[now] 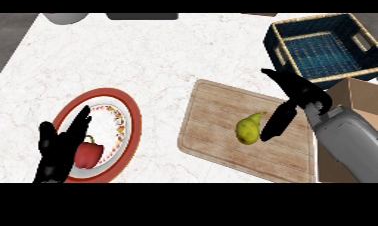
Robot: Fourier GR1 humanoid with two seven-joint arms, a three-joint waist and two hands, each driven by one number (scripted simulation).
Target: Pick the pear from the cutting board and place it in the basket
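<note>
A yellow-green pear [249,128] lies on the wooden cutting board [221,130] at centre right. My right hand [295,97] hovers just right of the pear, open, with its thumb reaching down beside the fruit and the fingers spread toward the basket; nothing is held. The dark blue woven basket [275,50] stands at the upper right with nothing in it. My left hand [59,147] rests open at the lower left, fingers up, over the plate's left side.
A red-rimmed plate [125,115] at the lower left carries a red bell pepper [88,154]. A brown cardboard box [354,95] stands at the right edge behind my forearm. A grey bowl [65,17] and a dark object [142,16] sit at the counter's far edge.
</note>
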